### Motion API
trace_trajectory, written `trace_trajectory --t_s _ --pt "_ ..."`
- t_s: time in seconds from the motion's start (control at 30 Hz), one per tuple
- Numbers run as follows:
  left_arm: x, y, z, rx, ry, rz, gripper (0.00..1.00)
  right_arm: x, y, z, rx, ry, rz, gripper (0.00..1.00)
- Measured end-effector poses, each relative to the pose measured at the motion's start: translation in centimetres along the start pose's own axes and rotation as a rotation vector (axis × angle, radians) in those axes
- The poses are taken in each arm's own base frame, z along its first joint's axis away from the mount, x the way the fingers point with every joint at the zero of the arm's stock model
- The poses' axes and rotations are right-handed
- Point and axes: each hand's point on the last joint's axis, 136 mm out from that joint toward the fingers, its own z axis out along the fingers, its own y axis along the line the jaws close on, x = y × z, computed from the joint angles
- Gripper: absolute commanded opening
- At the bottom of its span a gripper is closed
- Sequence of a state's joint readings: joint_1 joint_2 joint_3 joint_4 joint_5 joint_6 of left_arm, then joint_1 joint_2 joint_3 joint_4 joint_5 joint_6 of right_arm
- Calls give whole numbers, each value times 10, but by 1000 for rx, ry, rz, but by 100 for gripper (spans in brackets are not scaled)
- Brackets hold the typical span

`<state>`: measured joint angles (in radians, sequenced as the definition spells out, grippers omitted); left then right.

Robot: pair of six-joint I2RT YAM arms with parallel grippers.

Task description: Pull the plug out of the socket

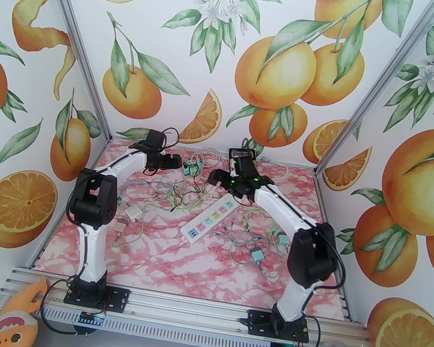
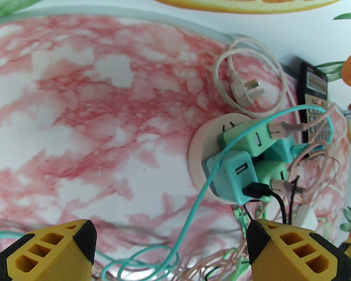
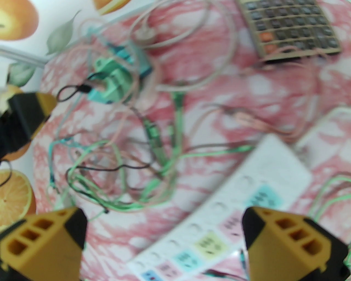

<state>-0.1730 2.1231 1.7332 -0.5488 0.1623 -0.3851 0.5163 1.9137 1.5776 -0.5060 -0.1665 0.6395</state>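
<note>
Well, the blue-green plug (image 2: 233, 175) I want sits in the round socket (image 2: 195, 153), at the right middle of my left wrist picture. In the top picture that bunch is at the far middle of the table (image 1: 172, 251), between my two arms. Other green plugs (image 2: 246, 137) are packed tight beside it on the same socket, so I could pinch the wrong one, or two at once.

My left gripper (image 2: 170, 238) is at the bottom of the left wrist picture, jaws wide apart with nothing in them. It is near the plug but not touching it. A teal cord (image 2: 197, 192) runs right over the plug and down between the jaws. If I close now, I think I grab the cord and not the plug. A black cord (image 2: 256, 189) is stuck in the plug's front too, and it could get in the way.

The socket looks loose on the table. If nothing holds it down, I think it lifts up with the plug and nothing comes apart. My right gripper (image 3: 164, 219) is wide open and empty too, over the white power strip (image 3: 246, 192) at the lower right of its picture. That picture is blurry, so aiming is hard. The messy wires (image 3: 164, 167) could snag and drag along.
</note>
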Motion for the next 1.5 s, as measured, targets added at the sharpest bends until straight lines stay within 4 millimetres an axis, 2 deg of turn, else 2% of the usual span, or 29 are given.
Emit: trace_trajectory --t_s 0.17,0.3,0.43,0.53,0.7,0.8,0.9,1.1,1.23,1.3,1.4,1.5 --pt "4 3 10 2 20 -6 90 44 32 29 -14 108 -52 100" --pt "0 4 9 7 13 -13 87 82 47 49 -34 203 -87 100" --pt "-12 2 6 15 -7 -16 86 112 49 56 -48 276 -92 100" --pt "-16 2 5 17 -15 -16 86 129 36 64 -28 320 -84 100" --pt "-14 3 5 18 -7 -19 86 128 29 65 -23 322 -104 100" --pt "-13 1 5 29 -2 -19 86 124 16 60 -14 318 -105 100" --pt "-12 -2 5 41 3 -16 86 114 -13 49 24 310 -84 100" --pt "-9 -9 5 61 11 12 84 81 -89 25 165 274 -23 100" --pt "-11 -13 8 71 10 22 76 71 -118 14 238 270 -15 100" --pt "-20 -15 15 78 -3 19 68 72 -121 11 251 279 -21 100" --pt "-37 -15 30 90 -30 1 66 74 -117 9 256 293 -30 100" --pt "-48 -12 48 103 -41 -25 64 70 -103 7 243 284 -48 100"
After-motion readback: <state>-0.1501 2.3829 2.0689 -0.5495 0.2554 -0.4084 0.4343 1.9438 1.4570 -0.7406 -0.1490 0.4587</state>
